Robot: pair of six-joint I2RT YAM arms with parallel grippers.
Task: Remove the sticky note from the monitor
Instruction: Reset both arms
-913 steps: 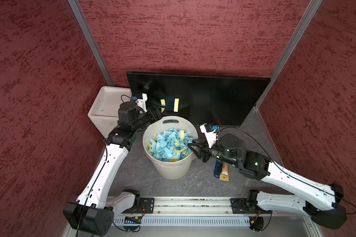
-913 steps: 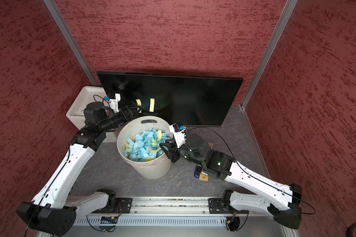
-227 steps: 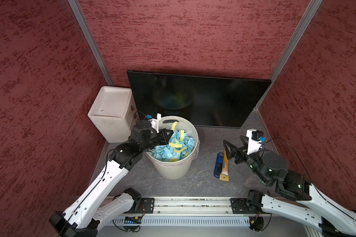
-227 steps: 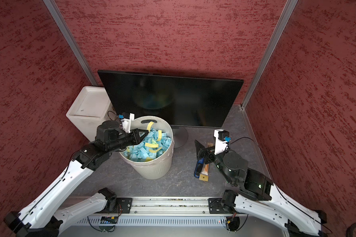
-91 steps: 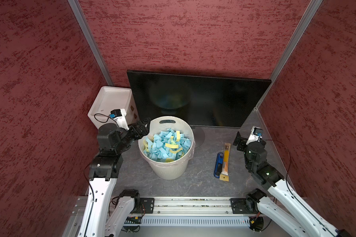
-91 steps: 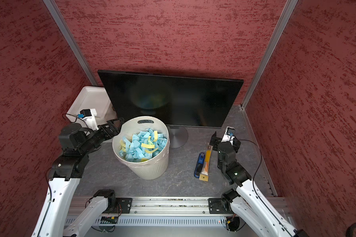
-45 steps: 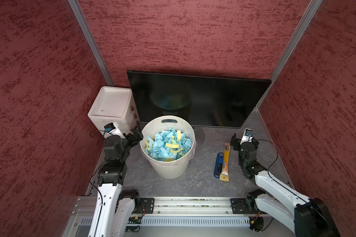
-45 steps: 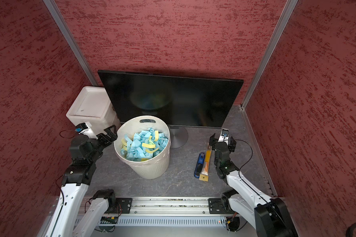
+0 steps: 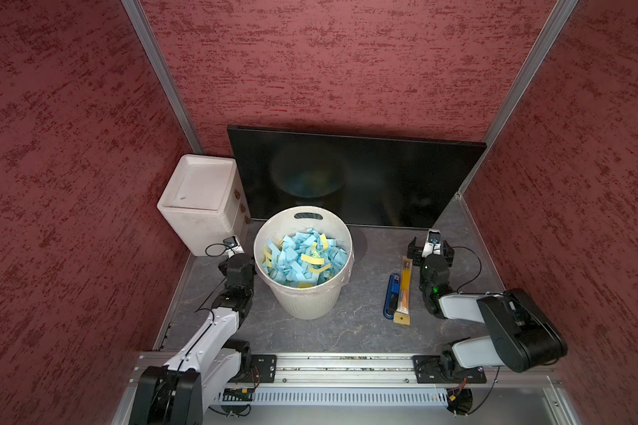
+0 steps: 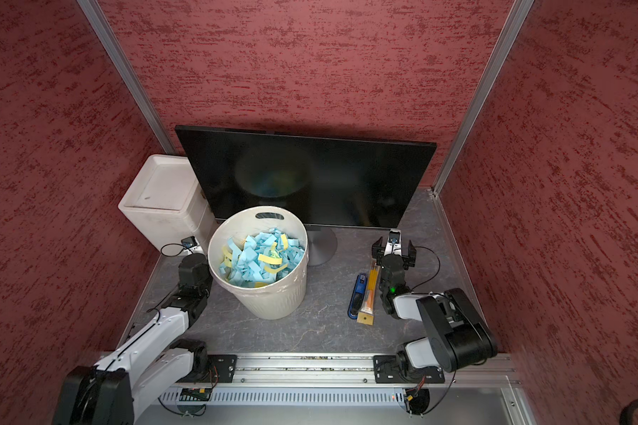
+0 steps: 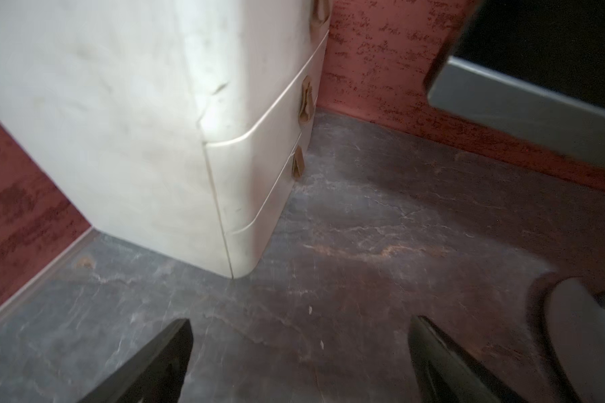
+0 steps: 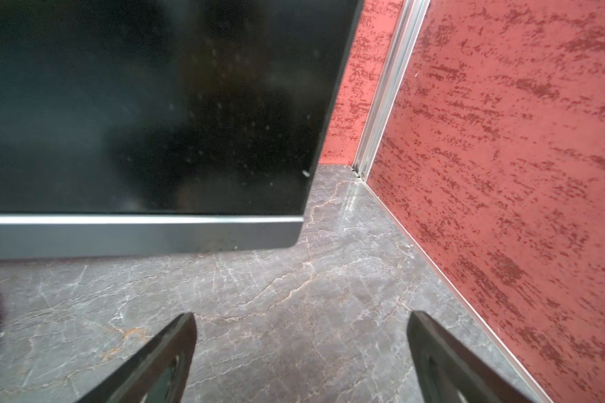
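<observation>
Both yellow sticky notes that sat on the monitor (image 9: 354, 176) ten seconds back are gone, and both arms have pulled away from the screen and folded down low to the table (image 9: 347, 331). Its glossy black face, upright against the back wall, shows only dim reflections in both top views, with no paper stuck to it. Just in front of it stands the round pale bin (image 9: 302, 305), heaped with blue slips and a few yellow strips (image 9: 312, 258); the removed notes are probably among them, though which ones cannot be told.

Beside the bin, the left end effector (image 11: 301, 321) hovers over bare table facing the white drawer box (image 9: 199, 198), fingers spread wide and holding nothing. Across the table, the right end effector (image 12: 301, 314) points at the monitor's lower corner, likewise spread and empty, next to a narrow orange pack (image 9: 404, 290) and a blue tool (image 9: 392, 294).

By this view the task looks finished, with nothing left to peel off and the arms still moving
</observation>
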